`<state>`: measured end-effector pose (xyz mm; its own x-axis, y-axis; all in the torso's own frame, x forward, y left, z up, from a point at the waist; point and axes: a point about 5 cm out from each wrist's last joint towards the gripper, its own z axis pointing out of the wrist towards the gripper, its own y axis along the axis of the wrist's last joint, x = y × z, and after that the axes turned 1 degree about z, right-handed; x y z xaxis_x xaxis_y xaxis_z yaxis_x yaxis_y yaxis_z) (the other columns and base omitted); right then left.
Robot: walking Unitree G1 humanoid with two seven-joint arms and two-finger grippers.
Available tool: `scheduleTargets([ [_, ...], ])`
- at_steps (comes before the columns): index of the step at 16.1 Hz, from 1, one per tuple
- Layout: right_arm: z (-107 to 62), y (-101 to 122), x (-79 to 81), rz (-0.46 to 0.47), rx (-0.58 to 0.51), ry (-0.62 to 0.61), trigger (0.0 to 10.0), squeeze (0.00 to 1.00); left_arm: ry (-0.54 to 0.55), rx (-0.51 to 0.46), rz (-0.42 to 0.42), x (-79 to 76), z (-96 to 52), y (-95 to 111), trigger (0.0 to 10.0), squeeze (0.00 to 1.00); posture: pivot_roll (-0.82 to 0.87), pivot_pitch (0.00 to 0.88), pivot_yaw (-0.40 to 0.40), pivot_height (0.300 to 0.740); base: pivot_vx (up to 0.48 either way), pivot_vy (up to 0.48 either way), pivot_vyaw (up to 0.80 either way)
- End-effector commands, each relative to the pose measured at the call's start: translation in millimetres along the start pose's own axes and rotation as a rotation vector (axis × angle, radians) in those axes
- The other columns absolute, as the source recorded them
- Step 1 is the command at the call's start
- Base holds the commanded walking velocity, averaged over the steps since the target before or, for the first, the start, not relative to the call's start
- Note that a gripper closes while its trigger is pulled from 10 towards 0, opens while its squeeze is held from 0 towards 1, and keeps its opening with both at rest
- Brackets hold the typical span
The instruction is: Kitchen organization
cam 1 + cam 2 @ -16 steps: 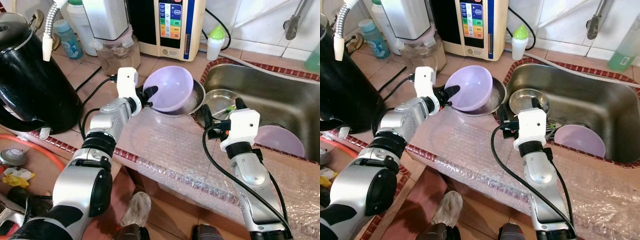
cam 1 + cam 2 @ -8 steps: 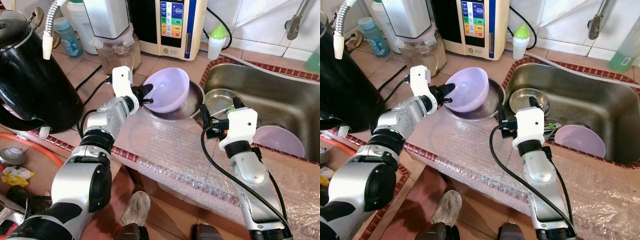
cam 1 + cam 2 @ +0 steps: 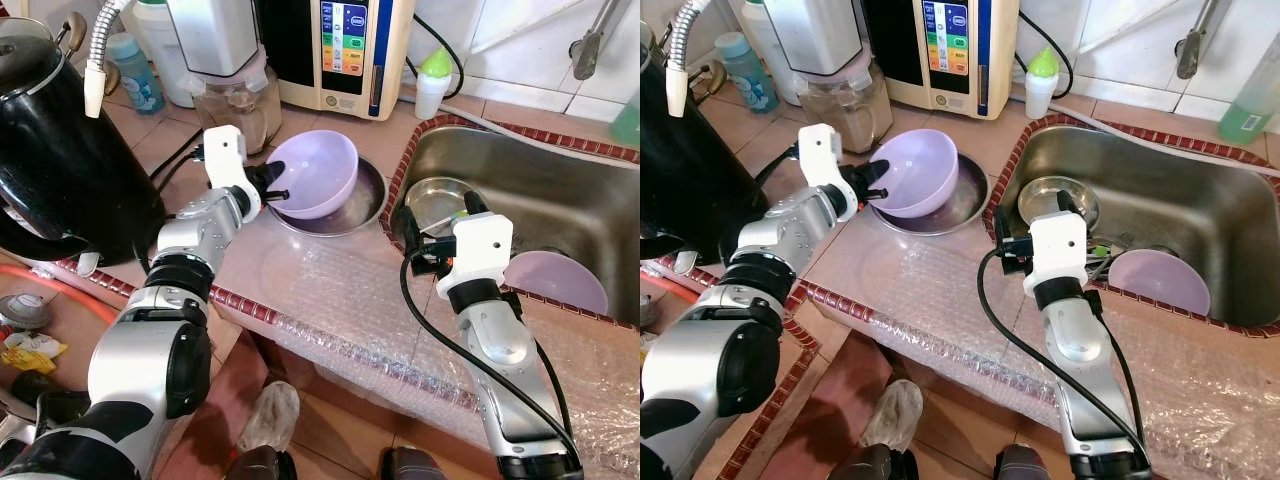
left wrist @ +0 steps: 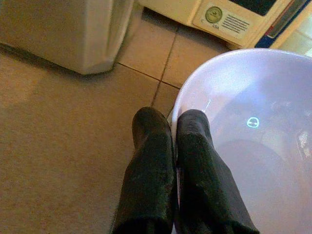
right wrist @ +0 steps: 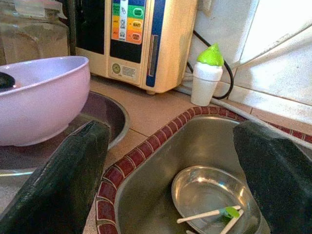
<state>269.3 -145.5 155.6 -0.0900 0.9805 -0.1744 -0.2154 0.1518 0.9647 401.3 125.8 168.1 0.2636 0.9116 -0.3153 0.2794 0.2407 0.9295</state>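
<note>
the left hand (image 3: pixel 272 187) is clenched on the near rim of a lilac bowl (image 3: pixel 315 172), one black finger inside the wall and one outside, as the left wrist view shows (image 4: pixel 195 161). the bowl is tilted, its mouth turned partly toward the camera, and it sits in or just over a shallow steel dish (image 3: pixel 352 213) on the tiled desk (image 3: pixel 330 130), to the left of the sink; whether the two touch cannot be told. nothing can be seen inside the bowl apart from a small mark moulded on its inner wall.

the right hand (image 3: pixel 437 222) hangs at the near left edge of the steel sink (image 3: pixel 560 190), its two black fingers spread wide with nothing between them, as its wrist view shows (image 5: pixel 73 170). in the sink lies a small steel bowl (image 3: pixel 440 200) holding a thin white utensil with a green end (image 5: pixel 212 214). a second lilac bowl or plate (image 3: pixel 560 280) rests in the sink near the front wall, to the right of the right arm.

at the back of the desk stand a cream appliance with a coloured button panel (image 3: pixel 345 50), a clear jar (image 3: pixel 235 105), a white bottle with a green cap (image 3: pixel 432 80) and a blue bottle (image 3: pixel 135 75). a black kettle (image 3: pixel 60 160) stands at the left. bubble wrap (image 3: pixel 350 300) covers the front of the desk.
</note>
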Motion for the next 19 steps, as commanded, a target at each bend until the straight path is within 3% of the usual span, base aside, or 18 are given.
scheduleTargets([
  [1,2.3,0.2,2.7,0.009,-0.002,0.015,10.0,0.0,0.013,-0.03,0.024,2.8,-1.0,4.9,0.0,0.0,-0.11,0.09,0.08,0.74,0.0,0.0,0.0],
  [5,17.7,23.6,-15.9,0.163,-0.101,-0.105,10.0,0.0,-0.074,-0.26,0.12,-21.2,-3.3,31.5,0.0,0.0,-0.1,0.084,0.075,0.74,0.0,0.0,0.0],
  [7,24.0,28.7,-20.6,0.233,-0.108,-0.125,10.0,0.0,-0.095,-0.325,0.148,-29.4,-5.1,38.1,0.0,0.0,-0.1,0.08,0.075,0.74,0.0,0.0,0.0],
  [10,34.0,45.1,-14.0,0.413,-0.159,-0.066,10.0,0.0,-0.135,-0.389,0.311,-50.1,-7.7,38.5,0.0,0.0,-0.09,0.078,0.075,0.74,0.0,0.0,0.0],
  [12,37.4,50.6,-3.8,0.467,-0.171,0.022,10.0,0.0,-0.158,-0.391,0.346,-59.0,-7.7,31.7,0.0,0.0,-0.09,0.075,0.076,0.74,0.0,0.0,0.0],
  [15,40.5,48.4,6.5,0.478,-0.14,0.101,10.0,0.0,-0.189,-0.4,0.412,-70.3,-9.1,23.6,0.0,0.0,-0.09,0.072,0.076,0.74,0.0,0.0,0.0],
  [17,46.8,33.9,4.2,0.425,-0.064,0.038,9.8,0.0,-0.194,-0.425,0.45,-75.6,-11.5,19.7,0.0,0.0,-0.09,0.069,0.075,0.74,0.0,0.0,0.0],
  [18,50.0,29.9,3.9,0.423,-0.043,0.023,3.4,0.0,-0.2,-0.443,0.451,-78.3,-13.2,19.6,0.0,0.0,-0.09,0.067,0.071,0.74,0.0,0.0,0.0],
  [19,53.8,26.3,3.0,0.407,-0.024,0.01,0.0,0.0,-0.203,-0.469,0.455,-81.1,-15.9,20.5,0.0,0.0,-0.08,0.066,0.067,0.74,0.0,0.0,0.0],
])
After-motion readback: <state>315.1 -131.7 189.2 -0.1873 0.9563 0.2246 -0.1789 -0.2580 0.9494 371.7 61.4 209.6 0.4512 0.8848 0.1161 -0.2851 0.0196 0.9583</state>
